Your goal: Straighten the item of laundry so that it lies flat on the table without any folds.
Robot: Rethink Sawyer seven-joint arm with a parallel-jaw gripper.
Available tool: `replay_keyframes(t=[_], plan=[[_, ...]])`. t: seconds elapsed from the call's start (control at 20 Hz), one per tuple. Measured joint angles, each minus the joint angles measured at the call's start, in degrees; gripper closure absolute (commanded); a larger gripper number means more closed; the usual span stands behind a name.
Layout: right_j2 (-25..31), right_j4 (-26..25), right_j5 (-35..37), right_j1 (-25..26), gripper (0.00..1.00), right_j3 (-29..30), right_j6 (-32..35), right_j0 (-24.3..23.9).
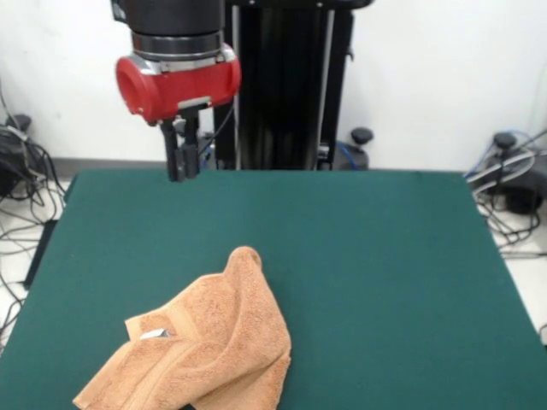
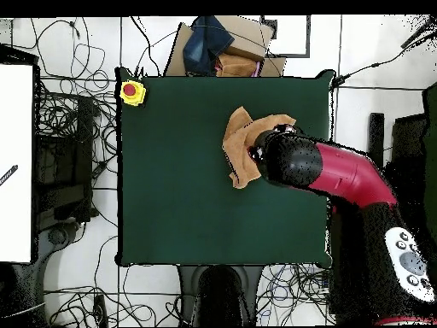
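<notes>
Front view showed the towel [image 1: 205,346] crumpled and folded at the table's [image 1: 376,256] near left edge; the gripper [image 1: 184,166] hung raised at far left, well apart, fingers seemingly pressed together.

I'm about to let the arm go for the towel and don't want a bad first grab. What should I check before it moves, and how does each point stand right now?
1. Towel flat: not ok, it lies crumpled with folds and a raised peak.
2. Towel fully on the table: cannot tell, its near end runs to the front view's bottom edge.
3. Gripper free of cloth: ok, it hangs in the air, apart from the towel.
4. Jaws open: cannot tell from either view.
5. Path down to the towel: ok in the front view, only bare felt lies between.
6. Yellow box with red button: ok, at a table corner well away from the towel.
</notes>
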Motion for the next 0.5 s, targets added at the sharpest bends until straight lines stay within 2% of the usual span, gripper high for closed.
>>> replay_keyframes(t=[0.5], plan=[[-0.3,0.0,-0.2,1.4,1.0,0.4,0.0,0.4]])
